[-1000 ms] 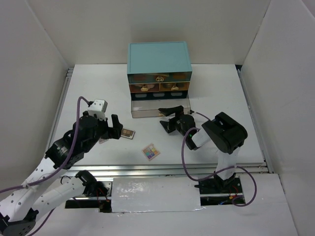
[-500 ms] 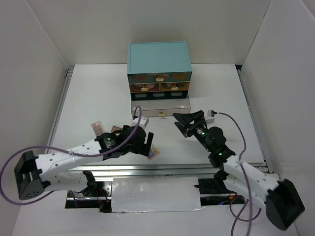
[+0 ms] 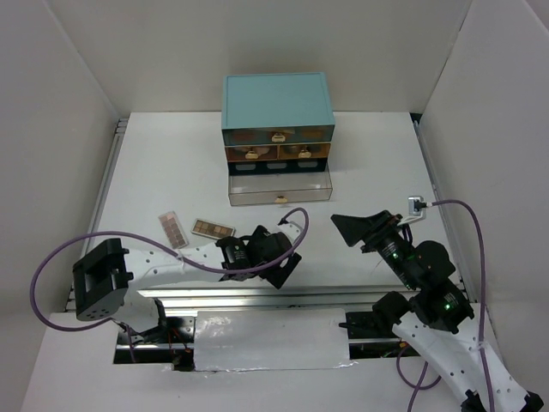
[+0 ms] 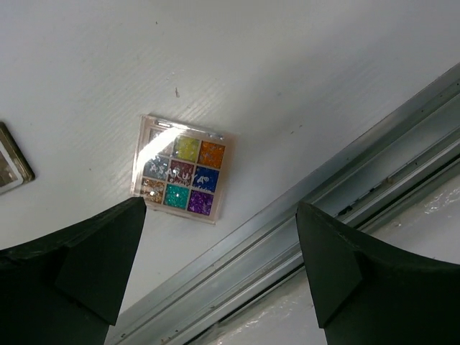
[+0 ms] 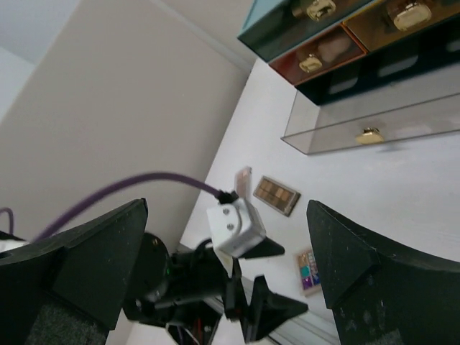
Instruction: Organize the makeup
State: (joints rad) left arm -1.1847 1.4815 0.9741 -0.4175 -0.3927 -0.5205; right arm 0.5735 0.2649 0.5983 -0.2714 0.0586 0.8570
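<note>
Bench (image 3: 154, 163): white, walled on three sides, with a metal rail (image 4: 309, 230) along its near edge.

Chest (image 3: 276, 99): teal, at the far middle of the bench, fronts facing the arms. Its bottom drawer (image 3: 279, 192), clear with a gold knob, is pulled out; the drawers above it are pushed in.

Square palette (image 4: 180, 177): nine glitter pans in a clear case, lying flat on the bench near the rail. In the top view the left arm's end hides it.

Brown palette (image 3: 214, 228): rectangular, flat on the bench, left of centre and in front of the chest.

Pink palette (image 3: 172, 228): rectangular, lying askew just left of the brown one, apart from it.

Left gripper (image 3: 281, 260): jaws spread wide, nothing held, poised over the square palette with one finger (image 4: 100, 266) to each side of it and no contact.

Right gripper (image 3: 364, 227): jaws spread wide, nothing held, raised above the bench right of centre, well apart from every palette.
</note>
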